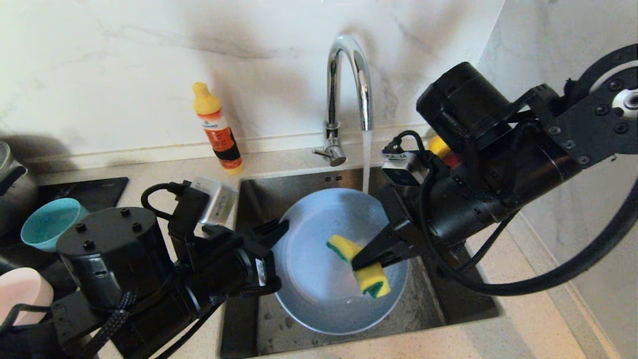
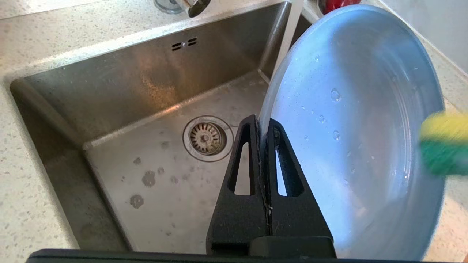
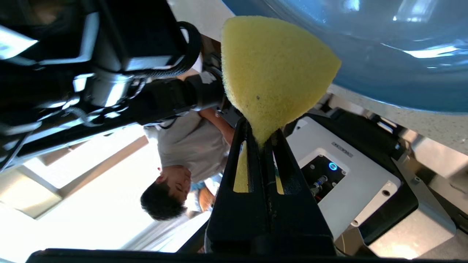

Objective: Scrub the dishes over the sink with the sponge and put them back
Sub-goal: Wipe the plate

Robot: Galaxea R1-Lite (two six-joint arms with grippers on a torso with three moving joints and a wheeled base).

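The slate-blue plate [image 1: 319,294] hangs tilted over the sink [image 1: 428,304], its face turned up toward the right arm. My left gripper [image 1: 278,228] is shut on the plate's left rim; the left wrist view shows the rim of the plate [image 2: 365,128] pinched between the fingers of the left gripper [image 2: 261,123]. My right gripper [image 1: 358,263] is shut on the narrow middle of the yellow-and-green sponge [image 1: 375,283], which is held clear of the plate's face. In the right wrist view the sponge [image 3: 270,65] fans out past the right gripper [image 3: 261,132]. A teal bowl [image 1: 50,222] and a pink bowl [image 1: 22,294] sit at the far left.
Water runs from the chrome tap [image 1: 349,75] into the sink behind the plate's far rim. An orange dish-soap bottle [image 1: 218,129] stands on the counter by the back wall. The strainer drain [image 2: 206,138] lies below the plate. A wall rises close on the right.
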